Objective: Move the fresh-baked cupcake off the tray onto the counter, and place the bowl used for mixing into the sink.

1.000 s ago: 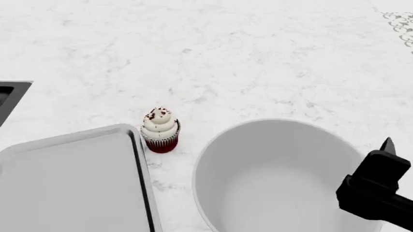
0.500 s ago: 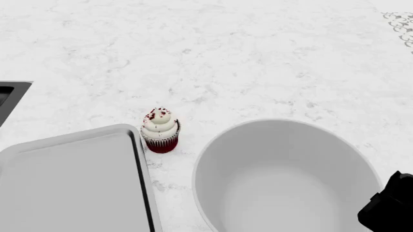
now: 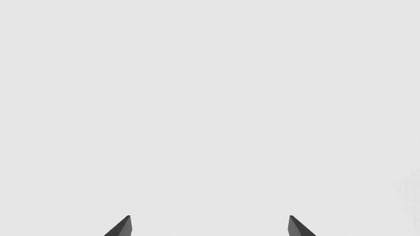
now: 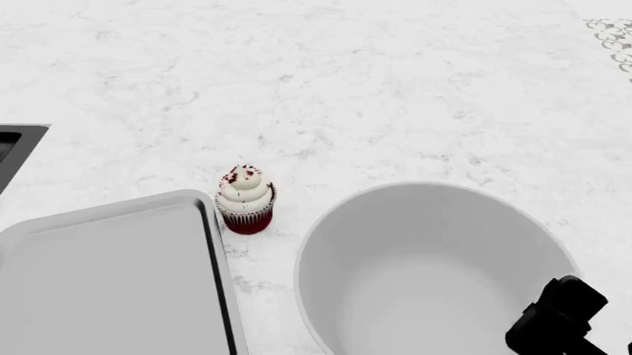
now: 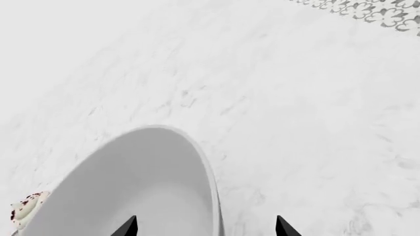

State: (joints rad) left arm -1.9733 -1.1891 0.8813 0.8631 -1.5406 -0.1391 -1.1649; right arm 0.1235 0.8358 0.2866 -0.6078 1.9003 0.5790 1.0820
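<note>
Right tool (image 5: 206, 227) spread wide, empty, its two tips straddling the near rim of the white bowl (image 4: 434, 274). Left tool (image 3: 210, 226) also spread wide, holding nothing, out of the head view. Bowl on the tabletop (image 4: 395, 89), just right of the tray (image 4: 109, 281). Cupcake (image 4: 245, 200) already off the tray, standing on the marble close beside its far right corner. Sink (image 4: 15, 151) only a sliver at far left. Best approach, by judgement: lowered over the rim wall, one tip inside and one outside, closed firmly, lifted level, swung well above the cupcake.
</note>
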